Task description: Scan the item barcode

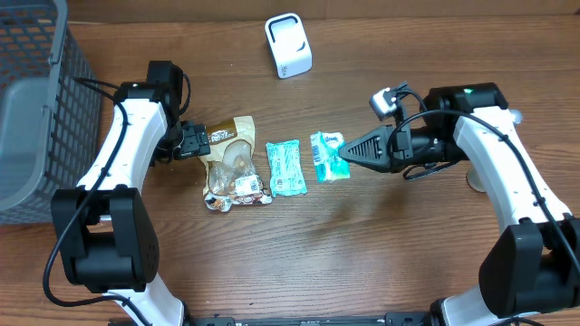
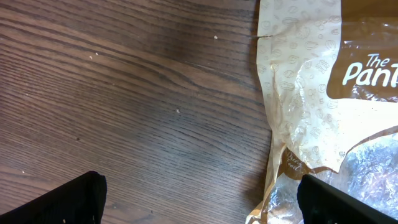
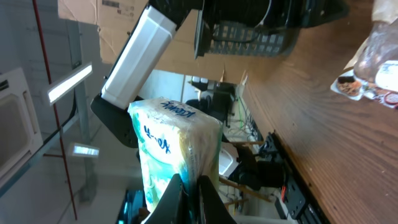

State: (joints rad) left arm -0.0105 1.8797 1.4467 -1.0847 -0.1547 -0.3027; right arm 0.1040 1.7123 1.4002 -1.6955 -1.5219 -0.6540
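R claw (image 3: 190, 186) w/ tissues (image 3: 171, 143), basket (image 3: 261, 40) behind

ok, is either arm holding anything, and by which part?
Right gripper is shut on the tissue pack, pinching its edge nearest the arm. Left gripper is open beside the snack bag, holding nothing.

White arms (image 1: 494, 154), black cables (image 1: 91, 84), black right pincer (image 1: 349, 152)

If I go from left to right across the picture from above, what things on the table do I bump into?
Grey basket → brown snack bag → teal packet → tissue pack, pinched in the right hand. I skip the white scanner: it lines up with the packet.
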